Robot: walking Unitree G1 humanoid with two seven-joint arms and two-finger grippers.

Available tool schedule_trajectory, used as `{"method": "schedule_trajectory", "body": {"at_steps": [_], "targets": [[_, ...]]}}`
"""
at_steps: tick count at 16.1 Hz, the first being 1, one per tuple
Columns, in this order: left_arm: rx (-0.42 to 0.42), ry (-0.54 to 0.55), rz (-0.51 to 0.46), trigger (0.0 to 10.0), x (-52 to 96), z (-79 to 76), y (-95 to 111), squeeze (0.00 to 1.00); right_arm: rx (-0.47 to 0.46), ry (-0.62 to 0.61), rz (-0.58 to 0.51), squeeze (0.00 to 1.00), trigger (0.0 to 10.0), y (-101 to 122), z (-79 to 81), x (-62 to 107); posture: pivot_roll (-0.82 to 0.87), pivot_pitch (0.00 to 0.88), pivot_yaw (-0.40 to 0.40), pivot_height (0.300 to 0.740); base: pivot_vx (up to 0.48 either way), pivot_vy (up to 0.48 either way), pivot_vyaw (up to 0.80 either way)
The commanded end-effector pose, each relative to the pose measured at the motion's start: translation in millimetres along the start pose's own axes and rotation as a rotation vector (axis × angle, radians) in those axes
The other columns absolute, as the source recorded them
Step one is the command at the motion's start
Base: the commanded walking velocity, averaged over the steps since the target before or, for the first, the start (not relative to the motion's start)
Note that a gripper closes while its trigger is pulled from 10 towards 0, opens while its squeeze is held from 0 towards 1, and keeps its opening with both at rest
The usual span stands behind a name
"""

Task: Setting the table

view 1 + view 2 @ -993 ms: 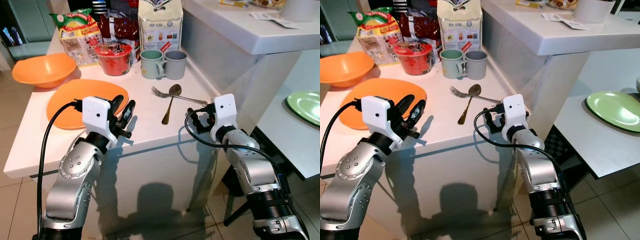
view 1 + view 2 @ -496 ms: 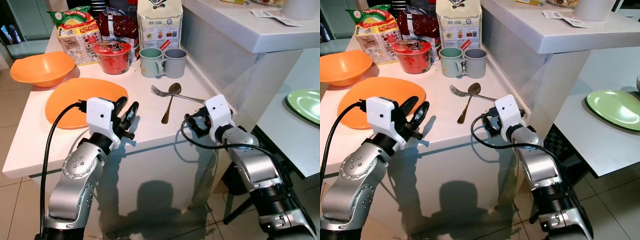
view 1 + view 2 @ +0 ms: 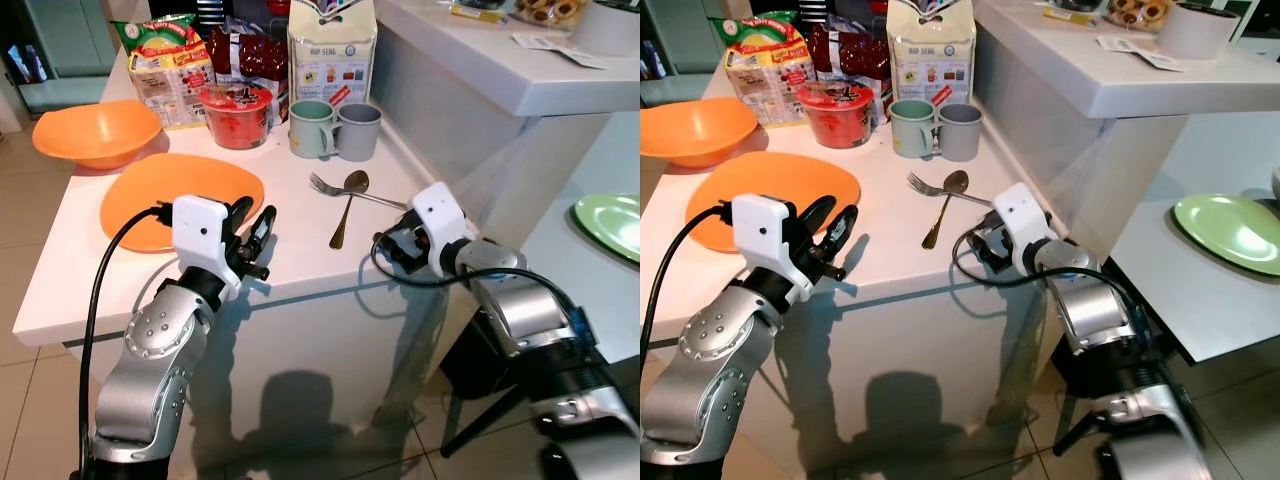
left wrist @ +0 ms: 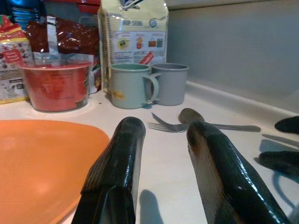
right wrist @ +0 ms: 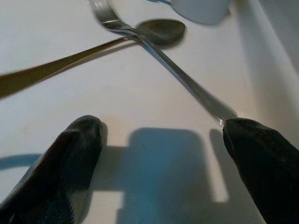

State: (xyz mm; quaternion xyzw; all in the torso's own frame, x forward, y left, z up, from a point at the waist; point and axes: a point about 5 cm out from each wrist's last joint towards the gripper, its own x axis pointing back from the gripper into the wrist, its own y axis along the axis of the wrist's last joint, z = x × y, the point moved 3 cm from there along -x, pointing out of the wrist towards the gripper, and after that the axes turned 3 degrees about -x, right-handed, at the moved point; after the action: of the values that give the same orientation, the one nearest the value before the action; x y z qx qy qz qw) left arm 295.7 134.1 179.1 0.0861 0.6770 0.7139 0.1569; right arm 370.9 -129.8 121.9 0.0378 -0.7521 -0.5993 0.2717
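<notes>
A silver fork [image 3: 341, 189] and a brass-handled spoon [image 3: 344, 207] lie crossed on the white counter [image 3: 300, 250], right of a flat orange plate [image 3: 176, 193]. My right gripper [image 3: 394, 246] hovers open at the counter's front right corner, just short of the fork's handle. In the right wrist view its fingers [image 5: 78, 140] stand wide apart, and the handle tip of the fork [image 5: 187, 86] ends close to one of them. My left gripper [image 3: 252, 232] is open and empty, low over the counter beside the plate's near edge [image 4: 42, 158].
An orange bowl [image 3: 96, 130], a red noodle cup [image 3: 236, 114], snack bags, a carton [image 3: 331, 45], a green mug [image 3: 311, 127] and a grey mug [image 3: 360, 130] line the counter's back. A raised ledge [image 3: 500, 60] runs along the right. A green plate [image 3: 610, 215] sits on a lower table to the right.
The view has shifted slightly. My right wrist has tilted and its forearm has swung out to the right, with the gripper still near the fork handle. The left gripper has barely moved.
</notes>
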Motion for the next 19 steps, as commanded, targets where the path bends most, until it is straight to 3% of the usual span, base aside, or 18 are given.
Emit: {"method": "schedule_trajectory", "body": {"at_steps": [1,2,5,7,9,11,13,15,19], "targets": [[0.004,-0.003,-0.005,10.0,0.7,-3.7,3,0.00,-0.105,-0.031,0.152,0.00,10.0,-43,1.9,-2.9,0.03,0.000,-0.042,0.740,0.000,0.000,0.00],[0.006,-0.009,-0.002,10.0,1.0,-5.7,3,0.00,-0.141,-0.049,0.143,0.00,10.0,-53,6.2,-6.5,0.03,0.000,-0.041,0.740,0.000,0.000,0.00],[0.008,-0.007,0.000,10.0,0.7,-6.0,3,0.00,-0.038,-0.110,0.009,0.00,10.0,-61,19.7,-8.4,0.03,0.000,-0.043,0.740,0.000,0.000,0.00],[0.011,-0.009,0.003,10.0,-0.3,-7.8,2,0.00,0.005,-0.122,-0.007,0.00,10.0,-75,30.3,-10.0,0.03,0.004,-0.039,0.740,0.000,0.000,0.00],[0.016,-0.019,0.008,10.0,-0.4,-11.3,1,0.00,-0.006,-0.132,0.029,0.00,10.0,-92,39.0,-17.1,0.03,0.014,-0.042,0.740,0.000,0.000,0.00],[0.011,-0.018,0.011,10.0,1.4,-11.1,3,0.00,0.058,-0.099,0.101,0.00,10.0,-94,40.3,-20.8,0.05,0.024,-0.048,0.740,0.000,0.000,0.00],[0.007,-0.005,0.012,10.0,5.0,-8.2,4,0.00,0.102,-0.051,0.052,0.00,10.0,-69,27.8,-21.1,0.05,0.032,-0.056,0.740,0.000,0.000,0.00],[0.013,0.006,0.015,10.0,5.2,-7.8,3,0.00,0.143,-0.055,-0.052,0.00,10.0,-26,-1.5,-13.6,0.03,0.031,-0.066,0.740,0.000,0.000,0.00],[0.026,-0.003,0.015,10.0,1.6,-13.8,1,0.00,0.130,-0.023,-0.087,0.00,10.0,7,-7.3,-5.6,0.01,0.023,-0.068,0.740,0.000,0.000,0.00]]}}
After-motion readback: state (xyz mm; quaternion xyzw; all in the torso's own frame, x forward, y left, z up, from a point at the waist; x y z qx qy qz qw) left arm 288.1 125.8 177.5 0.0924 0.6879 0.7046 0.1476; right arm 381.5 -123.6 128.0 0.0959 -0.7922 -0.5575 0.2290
